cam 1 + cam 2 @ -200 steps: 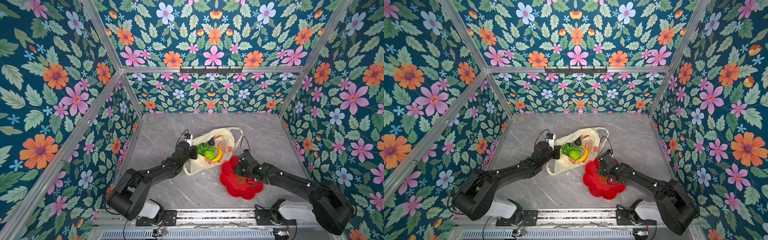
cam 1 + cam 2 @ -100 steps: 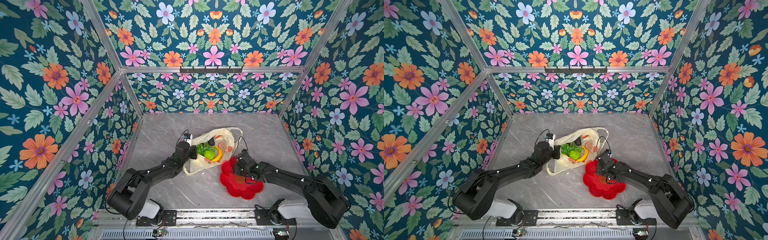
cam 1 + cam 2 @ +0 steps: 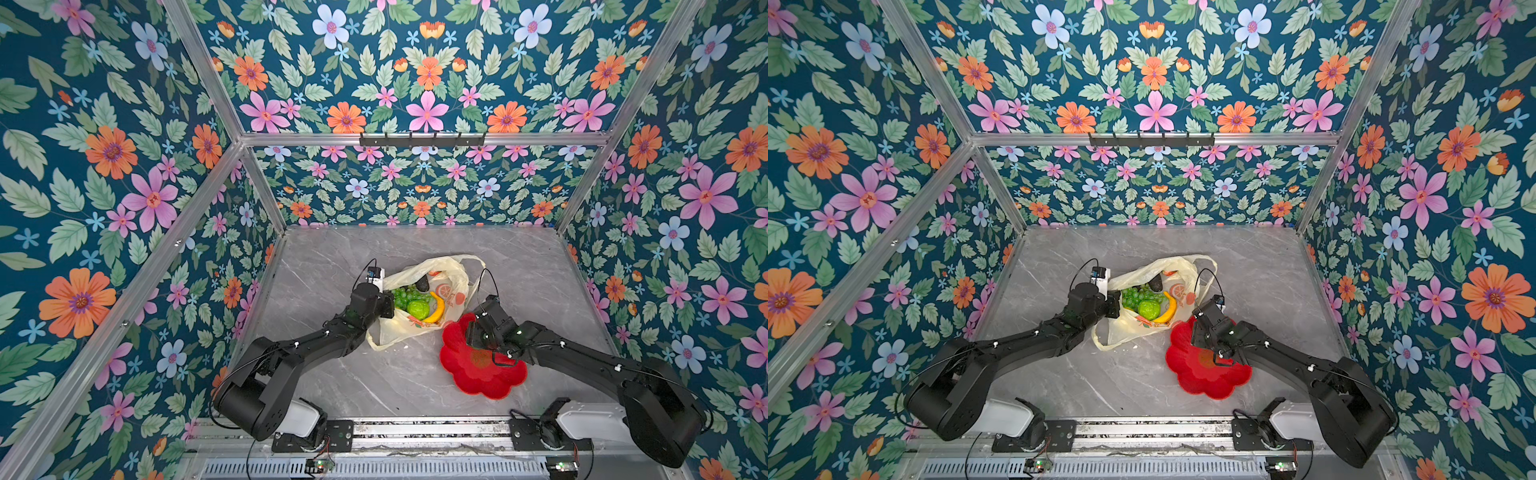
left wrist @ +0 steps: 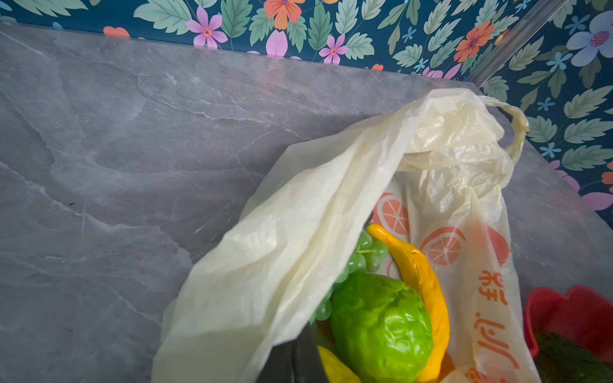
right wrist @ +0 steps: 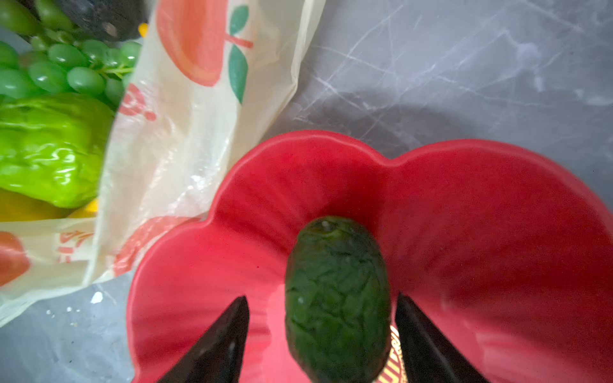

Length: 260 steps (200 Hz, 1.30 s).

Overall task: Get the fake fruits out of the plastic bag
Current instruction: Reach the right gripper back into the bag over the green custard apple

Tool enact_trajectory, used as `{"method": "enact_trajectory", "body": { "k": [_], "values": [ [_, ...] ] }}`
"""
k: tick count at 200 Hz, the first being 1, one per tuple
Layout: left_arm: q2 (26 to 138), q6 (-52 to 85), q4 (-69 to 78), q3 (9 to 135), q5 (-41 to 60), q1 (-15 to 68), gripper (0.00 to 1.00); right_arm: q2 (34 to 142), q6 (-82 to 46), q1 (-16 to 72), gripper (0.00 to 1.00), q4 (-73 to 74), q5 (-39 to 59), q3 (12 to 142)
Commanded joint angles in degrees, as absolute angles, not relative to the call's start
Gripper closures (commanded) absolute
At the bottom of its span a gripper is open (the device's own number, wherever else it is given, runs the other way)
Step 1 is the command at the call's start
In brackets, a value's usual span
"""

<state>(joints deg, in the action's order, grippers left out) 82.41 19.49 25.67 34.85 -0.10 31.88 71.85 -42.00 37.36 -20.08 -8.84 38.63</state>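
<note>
**A:** What colour is the plastic bag (image 3: 390,332)?

**B:** Pale yellow and half see-through, printed with orange-red fruit and lettering. One print has green leaves.

**A:** And the fruits?

**B:** The banana (image 3: 437,307) is yellow, the grape bunch (image 3: 405,296) light green, the bumpy fruit (image 3: 417,309) bright glossy green. The avocado (image 5: 336,298) is dark green and mottled.

**A:** The plate (image 3: 478,378)?

**B:** Red, with gold print in the middle.

**A:** The bench (image 3: 374,249)?

**B:** Grey marble with thin white veins. The walls (image 3: 415,83) are deep teal with pink, orange and pale blue flowers among green leaves.

Left gripper (image 3: 390,303) fingers pinched shut; right gripper (image 5: 321,296) fingers spread apart
</note>
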Motion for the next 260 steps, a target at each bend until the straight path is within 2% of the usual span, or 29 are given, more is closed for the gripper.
{"method": "enact_trajectory", "body": {
  "k": [1, 63, 138, 182, 260],
  "values": [
    [82.0, 19.8, 25.7, 34.7, -1.7, 31.9, 1.00, 71.0, -43.4, 37.4, 0.29, -26.0, -9.9, 42.4],
    [83.1, 21.0, 26.4, 34.5, -2.3, 31.9, 1.00, 80.1, -41.9, 38.5, 0.30, -27.3, -3.1, 57.8],
    [84.9, 17.9, 21.8, 37.1, -5.9, 32.5, 1.00, 101.1, -42.3, 40.4, 0.31, -24.9, 2.6, 75.3],
    [84.3, 17.9, 21.8, 37.1, -6.0, 32.6, 1.00, 106.3, -42.9, 40.5, 0.21, -23.6, 6.3, 77.8],
    [84.1, 18.0, 21.8, 37.0, -5.8, 32.7, 1.00, 111.8, -43.0, 41.0, 0.19, -24.7, 7.2, 81.4]
  ]
}}
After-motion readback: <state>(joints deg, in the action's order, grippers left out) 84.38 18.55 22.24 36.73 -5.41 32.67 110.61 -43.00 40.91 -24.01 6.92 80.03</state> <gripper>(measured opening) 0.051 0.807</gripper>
